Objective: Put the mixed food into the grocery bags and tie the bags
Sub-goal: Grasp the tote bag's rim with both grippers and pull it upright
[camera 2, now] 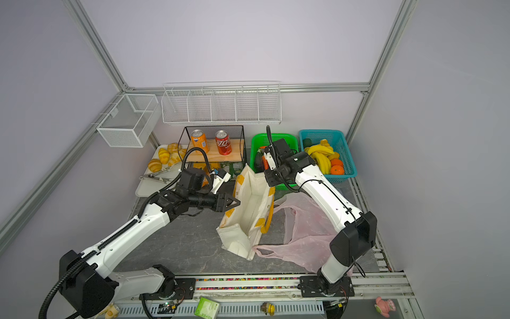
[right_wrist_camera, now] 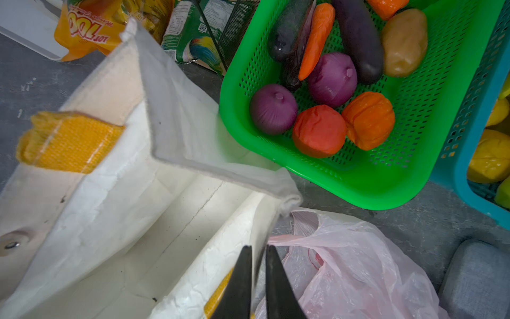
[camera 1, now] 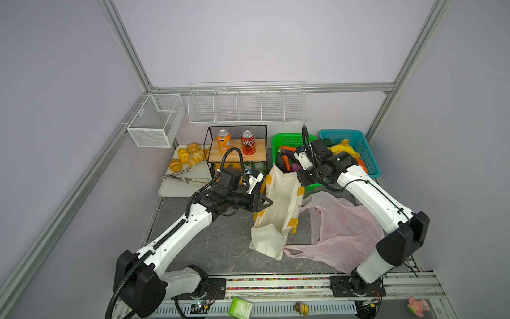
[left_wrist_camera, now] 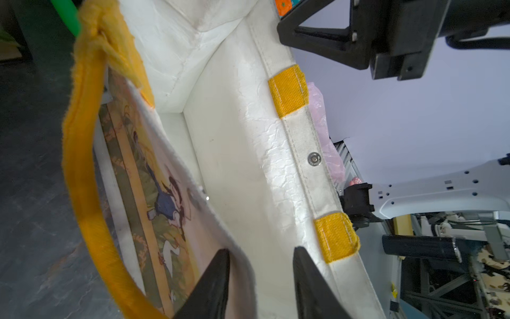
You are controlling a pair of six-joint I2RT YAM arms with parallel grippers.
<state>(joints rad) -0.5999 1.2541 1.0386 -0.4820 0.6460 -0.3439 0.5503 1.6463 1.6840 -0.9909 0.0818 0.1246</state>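
The cream tote [camera 1: 278, 212] [camera 2: 248, 212] with yellow handles stands open mid-table. My left gripper [left_wrist_camera: 260, 250] [camera 1: 269, 203] is open, its fingers straddling the tote's printed wall, one outside and one inside. My right gripper [right_wrist_camera: 259, 248] is shut on the rim of the opposite wall; in both top views its fingertips are hidden under the wrist. The pink plastic bag [camera 1: 345, 229] [right_wrist_camera: 345, 270] lies flat to the right of the tote. The orange soda can [camera 1: 223, 141] and the red cola can [camera 1: 248, 142] stand on the wooden shelf. Round orange fruits [camera 2: 337, 170] lie in the blue basket [camera 2: 347, 154].
A green basket [right_wrist_camera: 358, 190] of vegetables sits just behind the tote. Croissants [camera 1: 187, 157] and tongs [camera 1: 179, 176] lie on a white tray at the back left. Snack packets [right_wrist_camera: 88, 27] lie under the black wire shelf [camera 1: 237, 157]. White wire baskets [camera 1: 248, 105] hang on the walls.
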